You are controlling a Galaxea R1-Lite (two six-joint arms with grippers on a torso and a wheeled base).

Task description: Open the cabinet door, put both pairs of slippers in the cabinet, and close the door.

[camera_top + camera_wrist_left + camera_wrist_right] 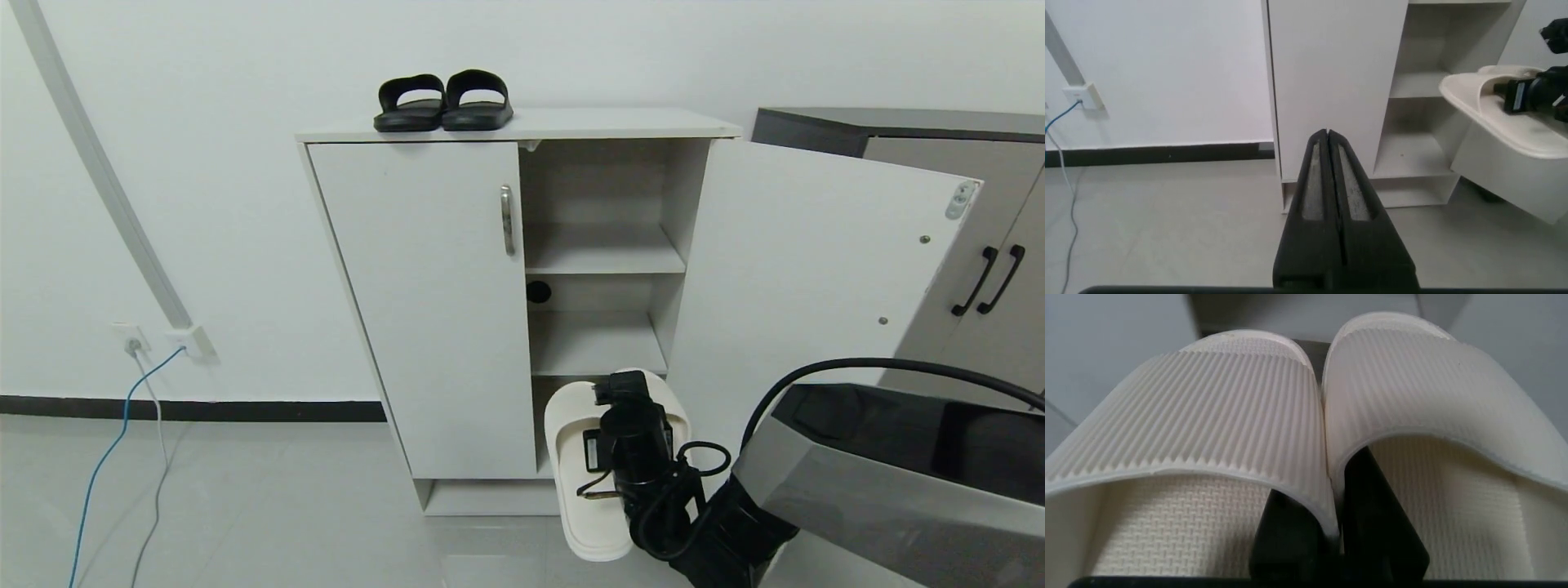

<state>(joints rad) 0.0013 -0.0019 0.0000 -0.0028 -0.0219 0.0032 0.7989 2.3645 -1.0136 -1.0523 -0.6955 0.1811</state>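
A white cabinet (424, 310) stands against the wall, its left door shut and its right door (800, 269) swung wide open. Two bare shelves (600, 249) show inside. A pair of black slippers (443, 102) rests on the cabinet top. My right gripper (624, 396) is shut on the pair of white slippers (571, 457), pinching the inner edges of both ribbed straps (1241, 408) together, just in front of the lowest compartment. The white slippers (1486, 98) also hang before the opening in the left wrist view. My left gripper (1328, 143) is shut and holds nothing, well above the floor and facing the cabinet.
A grey cabinet (963, 245) with black handles stands behind the open door at the right. A wall socket (131, 339) with blue and grey cables hanging to the floor sits at the left. Bare grey floor (245, 506) spreads in front of the shut door.
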